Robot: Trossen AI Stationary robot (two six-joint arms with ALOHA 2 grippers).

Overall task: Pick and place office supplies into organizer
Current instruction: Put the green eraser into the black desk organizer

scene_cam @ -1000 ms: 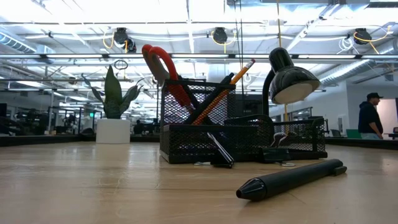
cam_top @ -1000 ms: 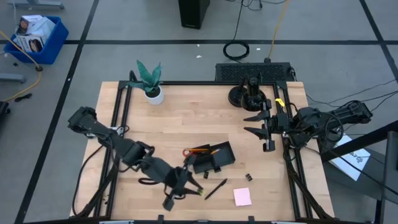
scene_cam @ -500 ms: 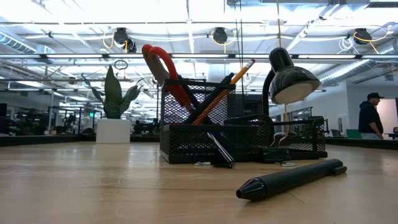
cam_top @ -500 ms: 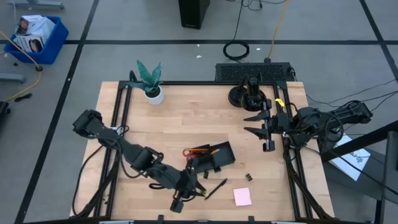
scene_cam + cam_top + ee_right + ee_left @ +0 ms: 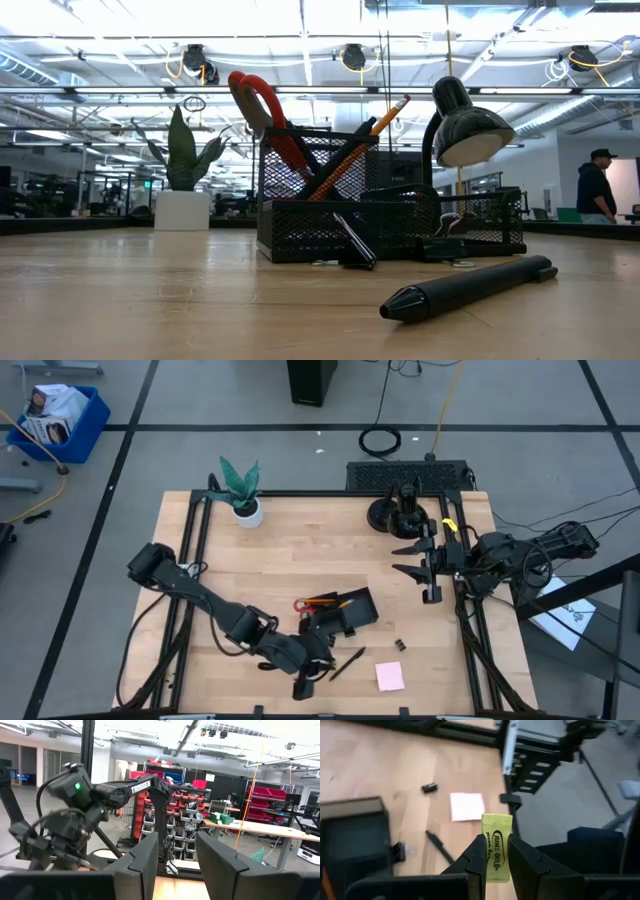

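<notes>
The yellow-green piece [image 5: 497, 848] sits clamped between the two dark fingers [image 5: 474, 857] of the left gripper [image 5: 318, 672], which hangs well above the front of the table, just in front of the organizer [image 5: 340, 614]. It is a small flat block with black print on its face; I read "JUNE GOLD" and below it "Neon", and the rest is covered. The organizer is a black mesh tray and holds the red-handled scissors [image 5: 262, 112] and an orange pencil [image 5: 360, 147] leaning upright. A black pen [image 5: 348, 662] lies on the wood just beside the left gripper, with a small black clip [image 5: 400, 645] and the pink sticky-note pad [image 5: 390, 676] further to the right. The table [image 5: 300, 550] is pale wood in a black frame, and a green plant [image 5: 240, 488] in a white pot stands at its back-left. The right gripper [image 5: 412, 558] waits at the table's right side with its fingers apart and empty. Behind the table are ceiling lights, shelves with red bins and a person [image 5: 596, 188] far off; the arm in the right wrist view bears "TROSSEN".
</notes>
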